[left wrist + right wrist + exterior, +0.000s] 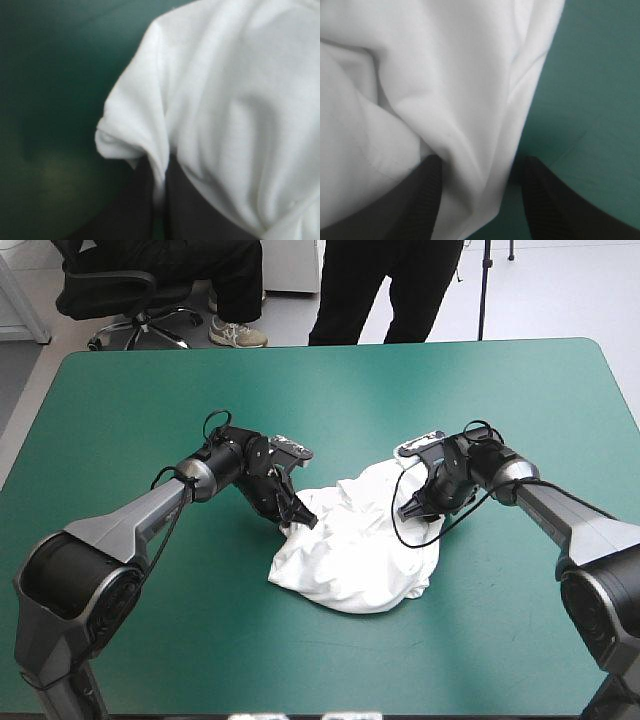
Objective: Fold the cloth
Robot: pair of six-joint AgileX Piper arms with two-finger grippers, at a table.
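The white T-shirt [355, 545] lies as a crumpled heap in the middle of the table. My left gripper [299, 519] is at the heap's left edge. In the left wrist view this gripper [160, 167] is shut on a pinched fold of the T-shirt [235, 100]. My right gripper [410, 510] is down on the heap's right side. In the right wrist view its black fingers [432, 187] stand apart, so the gripper [480, 162] is open, with a ridge of the T-shirt [435, 85] lying between them.
The teal-green cover [140, 410] shows on every side of the heap, widest toward the left and the right. Beside the right gripper's outer finger the cover [590, 90] is bare.
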